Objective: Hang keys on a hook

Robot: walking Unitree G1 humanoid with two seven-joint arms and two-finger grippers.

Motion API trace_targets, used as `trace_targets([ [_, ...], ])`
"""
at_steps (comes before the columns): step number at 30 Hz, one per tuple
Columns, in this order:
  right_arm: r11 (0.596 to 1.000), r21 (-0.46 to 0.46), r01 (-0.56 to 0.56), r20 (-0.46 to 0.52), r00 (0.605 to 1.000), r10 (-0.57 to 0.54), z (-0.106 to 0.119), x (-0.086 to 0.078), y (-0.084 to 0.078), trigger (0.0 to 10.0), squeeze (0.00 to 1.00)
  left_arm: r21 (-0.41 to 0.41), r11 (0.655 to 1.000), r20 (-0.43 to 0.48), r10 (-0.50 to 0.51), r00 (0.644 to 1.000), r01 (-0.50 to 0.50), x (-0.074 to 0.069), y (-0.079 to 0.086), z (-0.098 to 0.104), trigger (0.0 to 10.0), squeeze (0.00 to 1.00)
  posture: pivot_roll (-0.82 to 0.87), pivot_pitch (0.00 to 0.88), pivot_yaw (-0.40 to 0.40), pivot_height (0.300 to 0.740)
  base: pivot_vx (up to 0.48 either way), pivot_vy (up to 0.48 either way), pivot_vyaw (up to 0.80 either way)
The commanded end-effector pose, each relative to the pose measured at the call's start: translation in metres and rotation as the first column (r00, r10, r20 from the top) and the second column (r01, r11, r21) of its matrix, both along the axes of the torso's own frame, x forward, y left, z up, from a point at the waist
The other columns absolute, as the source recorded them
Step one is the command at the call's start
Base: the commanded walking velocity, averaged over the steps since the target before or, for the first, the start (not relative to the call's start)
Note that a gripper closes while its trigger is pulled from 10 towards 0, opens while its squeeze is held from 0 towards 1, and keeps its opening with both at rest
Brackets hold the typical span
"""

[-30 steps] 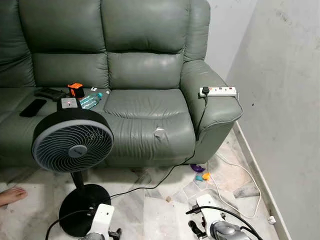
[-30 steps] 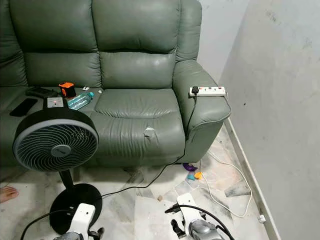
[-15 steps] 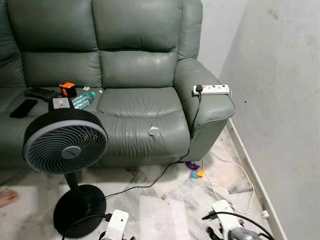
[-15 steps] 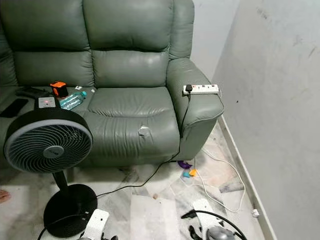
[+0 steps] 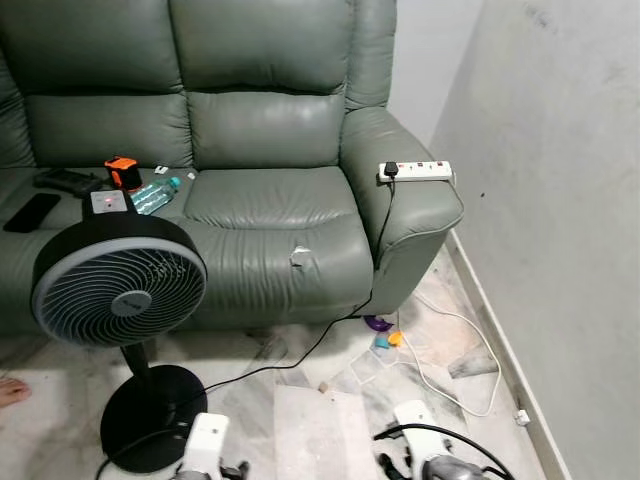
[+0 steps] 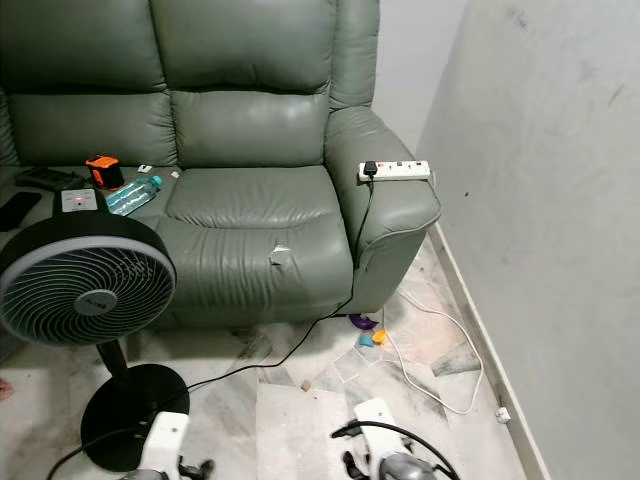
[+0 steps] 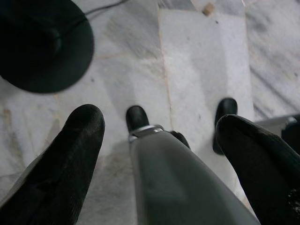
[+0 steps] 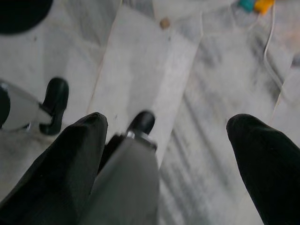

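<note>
Marble floor [image 5: 300, 420] runs up to a green sofa [image 5: 260, 200] against the far wall, with a standing fan [image 5: 118, 295] near me on the left. On the sofa's right armrest I see a power strip [image 5: 415, 170], its cord trailing down, probably parked there to reach the fan. Both arms hang low and idle: my left hand [image 7: 159, 154] and right hand [image 8: 168, 154] point at the floor with fingers spread apart, holding nothing. I can't spot keys or a hook anywhere, so I judge I'm searching.

Silver arms, white wrist housings, black-fingered left claw [image 7: 154, 154], right claw [image 8: 166, 154].
</note>
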State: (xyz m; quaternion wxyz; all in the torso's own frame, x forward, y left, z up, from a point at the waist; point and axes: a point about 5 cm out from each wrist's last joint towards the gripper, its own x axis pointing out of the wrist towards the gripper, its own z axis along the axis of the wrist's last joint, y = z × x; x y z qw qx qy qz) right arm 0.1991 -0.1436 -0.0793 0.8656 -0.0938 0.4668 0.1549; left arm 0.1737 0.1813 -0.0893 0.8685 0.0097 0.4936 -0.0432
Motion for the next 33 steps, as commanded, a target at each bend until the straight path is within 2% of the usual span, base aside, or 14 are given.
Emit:
trace_targets([
  [1,1.000,-0.005,0.019,0.044,0.999,-0.019,0.007,0.013,-0.006,10.0,0.00,-0.013,0.999,0.009,-0.039,0.999,0.039,-0.001,-0.010,-0.001,10.0,0.00,0.08,0.066,-0.082,0.740,0.000,0.000,0.00],
  [2,1.000,-0.006,0.024,0.071,0.997,-0.023,0.012,0.021,-0.009,10.0,0.00,-0.022,0.998,0.027,-0.057,0.998,0.057,0.003,-0.015,0.001,10.0,0.00,0.09,0.037,-0.067,0.740,0.000,0.000,0.00],
  [4,0.999,-0.011,0.037,0.088,0.996,-0.036,0.016,0.026,-0.011,10.0,0.00,-0.040,0.998,0.041,-0.049,0.998,0.050,0.008,-0.019,0.003,10.0,0.00,0.08,0.028,-0.056,0.740,0.000,0.000,0.00],
  [5,0.996,-0.036,0.083,0.099,0.992,-0.079,0.017,0.029,-0.019,10.0,0.00,-0.037,0.993,0.053,-0.109,0.993,0.111,0.011,-0.023,0.004,10.0,0.00,0.07,0.006,-0.042,0.740,0.000,0.000,0.00],
  [7,0.991,-0.043,0.124,0.103,0.987,-0.119,0.018,0.031,-0.023,10.0,0.00,-0.034,0.986,0.058,-0.160,0.985,0.162,0.013,-0.025,0.005,10.0,0.00,0.07,0.006,-0.040,0.740,0.000,0.000,0.00],
  [10,0.976,0.004,0.217,0.089,0.972,-0.217,0.017,0.029,-0.025,10.0,0.00,-0.014,0.981,0.053,-0.190,0.980,0.191,0.016,-0.023,0.007,10.0,0.00,0.08,0.000,-0.032,0.740,0.000,0.000,0.00],
  [11,0.977,0.016,0.214,0.080,0.974,-0.214,0.016,0.027,-0.023,10.0,0.00,0.001,0.978,0.054,-0.209,0.976,0.209,0.018,-0.021,0.008,10.0,0.00,0.08,0.000,-0.029,0.740,0.000,0.000,0.00],
  [13,0.984,0.028,0.173,0.067,0.982,-0.175,0.013,0.023,-0.015,10.0,0.00,0.034,0.983,0.060,-0.183,0.981,0.181,0.022,-0.012,0.010,10.0,0.00,0.06,0.000,-0.023,0.740,0.000,0.000,0.00],
  [18,0.984,0.034,0.175,0.059,0.982,-0.177,0.010,0.018,-0.010,10.0,0.00,0.044,0.988,0.054,-0.150,0.987,0.148,0.024,-0.004,0.011,10.0,0.00,0.06,0.000,-0.019,0.740,0.000,0.000,0.00],
  [21,0.983,0.027,0.182,0.049,0.982,-0.184,0.009,0.016,-0.011,10.0,0.00,0.025,0.989,0.055,-0.147,0.988,0.146,0.021,-0.005,0.010,10.0,0.00,0.05,0.000,-0.017,0.740,0.000,0.000,0.00],
  [25,0.988,-0.019,0.152,0.048,0.987,-0.151,0.007,0.014,-0.017,10.0,0.00,0.029,0.988,0.030,-0.152,0.988,0.151,0.012,-0.008,0.005,10.0,0.00,0.04,0.000,-0.014,0.740,0.000,0.000,-0.71],
  [33,0.990,-0.067,0.124,0.029,0.992,-0.123,0.004,0.007,-0.027,10.0,0.00,0.031,0.984,0.045,-0.175,0.984,0.173,0.015,-0.009,0.007,10.0,0.00,0.04,0.000,-0.019,0.740,0.000,0.000,-0.75],
])
